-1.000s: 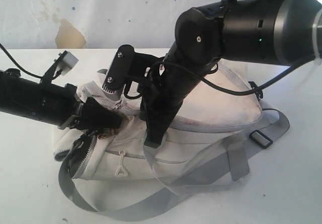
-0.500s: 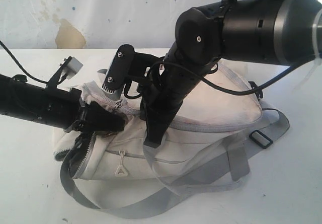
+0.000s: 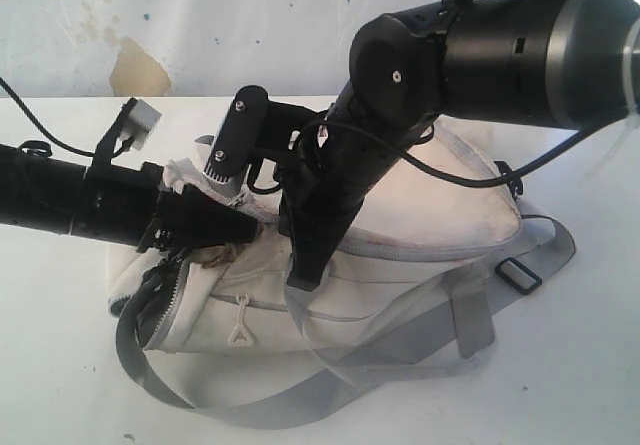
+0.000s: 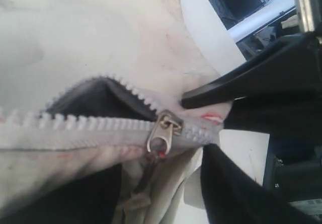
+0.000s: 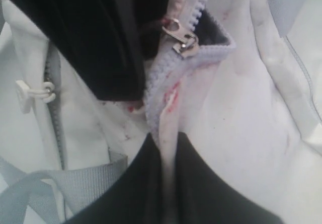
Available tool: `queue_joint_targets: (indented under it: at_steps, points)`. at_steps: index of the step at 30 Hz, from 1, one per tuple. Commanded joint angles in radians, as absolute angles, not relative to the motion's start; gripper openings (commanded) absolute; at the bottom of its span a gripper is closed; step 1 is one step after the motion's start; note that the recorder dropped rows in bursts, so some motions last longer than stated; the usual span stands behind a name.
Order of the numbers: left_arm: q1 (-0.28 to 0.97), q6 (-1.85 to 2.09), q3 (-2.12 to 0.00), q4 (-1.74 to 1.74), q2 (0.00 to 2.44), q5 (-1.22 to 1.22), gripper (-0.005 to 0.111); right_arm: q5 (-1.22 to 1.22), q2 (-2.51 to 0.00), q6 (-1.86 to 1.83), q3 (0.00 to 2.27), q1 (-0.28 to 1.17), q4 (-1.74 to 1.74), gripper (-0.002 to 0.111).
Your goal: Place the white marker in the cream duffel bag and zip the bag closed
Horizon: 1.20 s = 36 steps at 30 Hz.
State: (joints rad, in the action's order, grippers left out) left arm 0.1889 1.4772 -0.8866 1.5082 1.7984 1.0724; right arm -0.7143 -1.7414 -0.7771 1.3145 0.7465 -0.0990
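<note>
Nearest you, the grey strap [image 3: 250,420] loops over the worktop [image 3: 60,365] at 6 o'clock of the cream duffel bag [image 3: 420,215], and runs round to 3 o'clock. The bag's mouth gapes at its 9 o'clock end and shows dark lining [image 4: 95,98]; you cannot see the white marker. Your left claw [image 3: 235,227] straddles the zipper's end beside the slider [image 4: 162,133], fingers apart, grip unclear. Your right claw [image 5: 163,148] is pinched together on the bag's pink-stained seam fabric.
</note>
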Motion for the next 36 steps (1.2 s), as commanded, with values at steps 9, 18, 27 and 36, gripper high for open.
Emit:
queue_joint_targets:
  at_steps: [9,18,27,36]
  points:
    - [0.192,1.479,-0.886,1.47,1.796,1.019,0.016,-0.71,-1.738,-0.759,1.312,0.738,-0.095,0.0]
    - [0.162,1.151,-0.936,1.316,1.767,1.094,0.0,-0.722,-1.738,-0.757,1.312,0.738,-0.095,0.0]
    - [0.097,0.973,-1.031,1.163,1.741,1.221,0.0,-0.73,-1.738,-0.757,1.312,0.738,-0.084,0.0]
    - [0.004,0.867,-1.058,1.202,1.741,1.221,0.0,-0.747,-1.738,-0.755,1.312,0.738,-0.078,0.0]
